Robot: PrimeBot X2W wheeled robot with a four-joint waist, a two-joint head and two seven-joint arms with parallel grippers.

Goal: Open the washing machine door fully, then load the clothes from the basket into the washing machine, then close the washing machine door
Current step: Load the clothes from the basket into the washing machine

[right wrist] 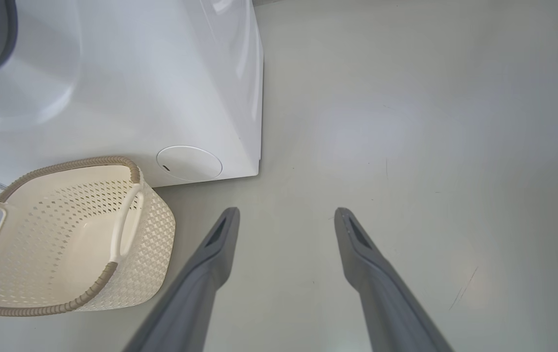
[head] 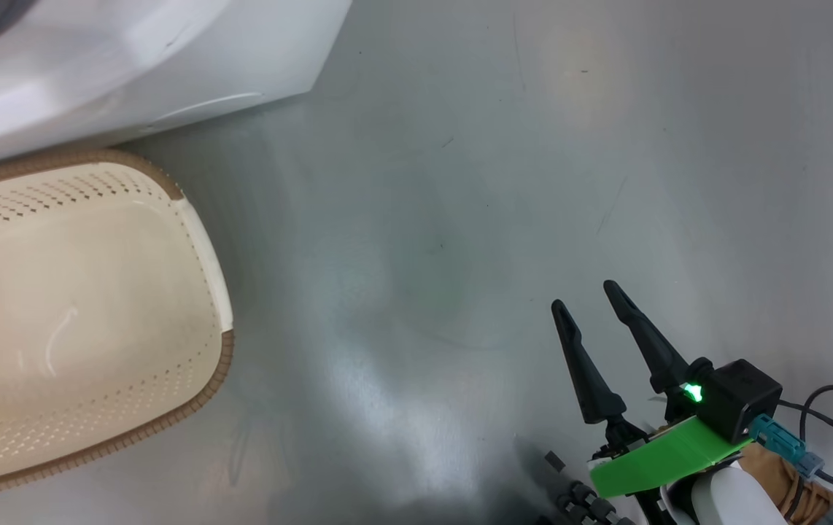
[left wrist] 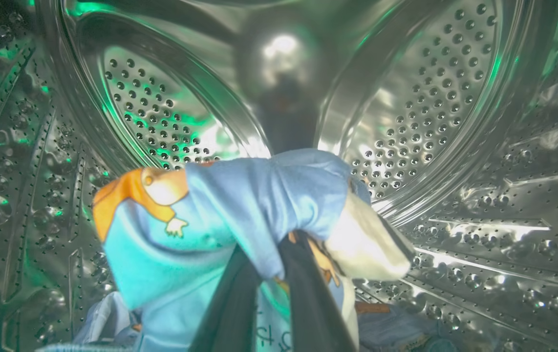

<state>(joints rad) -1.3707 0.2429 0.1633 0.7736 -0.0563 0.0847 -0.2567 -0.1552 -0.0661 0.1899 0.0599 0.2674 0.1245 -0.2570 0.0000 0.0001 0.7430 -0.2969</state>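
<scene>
Head view: grey floor [head: 460,182] beside the washing machine [head: 95,65]. Left hand [left wrist: 271,254], inside the drum [left wrist: 430,98], pinches the clothes [left wrist: 240,195]; right hand [head: 584,295] gapes

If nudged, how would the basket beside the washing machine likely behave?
The basket looks empty and thin-walled with perforated sides, so probably light. On the smooth, glossy floor it would likely slide easily. A push high on its rim might tip it.
</scene>
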